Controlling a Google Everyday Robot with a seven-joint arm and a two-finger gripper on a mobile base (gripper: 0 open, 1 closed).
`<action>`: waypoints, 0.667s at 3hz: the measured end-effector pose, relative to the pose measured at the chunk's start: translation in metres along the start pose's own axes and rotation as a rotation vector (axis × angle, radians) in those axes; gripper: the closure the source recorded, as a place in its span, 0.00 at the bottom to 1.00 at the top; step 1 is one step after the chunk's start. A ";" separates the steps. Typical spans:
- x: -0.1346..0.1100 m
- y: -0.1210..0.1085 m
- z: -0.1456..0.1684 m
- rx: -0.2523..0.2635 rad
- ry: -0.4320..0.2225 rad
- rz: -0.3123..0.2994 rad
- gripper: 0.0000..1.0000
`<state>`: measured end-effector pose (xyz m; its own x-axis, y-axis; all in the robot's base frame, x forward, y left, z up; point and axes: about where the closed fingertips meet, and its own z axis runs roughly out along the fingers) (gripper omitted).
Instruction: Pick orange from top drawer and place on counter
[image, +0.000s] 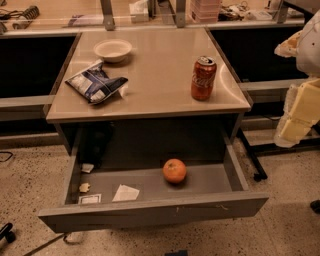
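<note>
The orange lies on the floor of the open top drawer, right of the middle and near the back. The drawer is pulled out below the counter, a glossy beige tabletop on a grey frame. My gripper hangs at the right edge of the view, off the counter's right side, above and to the right of the drawer and well apart from the orange. It holds nothing that I can see.
On the counter stand a red soda can at the right, a white bowl at the back left and a blue-and-white chip bag at the left. Paper scraps lie on the drawer floor at the left. A wheeled table leg stands right.
</note>
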<state>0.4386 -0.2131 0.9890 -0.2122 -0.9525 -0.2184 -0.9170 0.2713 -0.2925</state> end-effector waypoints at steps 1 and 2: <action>0.000 0.000 0.000 0.000 0.000 0.000 0.00; 0.000 0.000 0.000 0.000 0.000 0.000 0.19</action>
<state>0.4386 -0.2131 0.9889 -0.2122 -0.9525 -0.2185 -0.9170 0.2714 -0.2925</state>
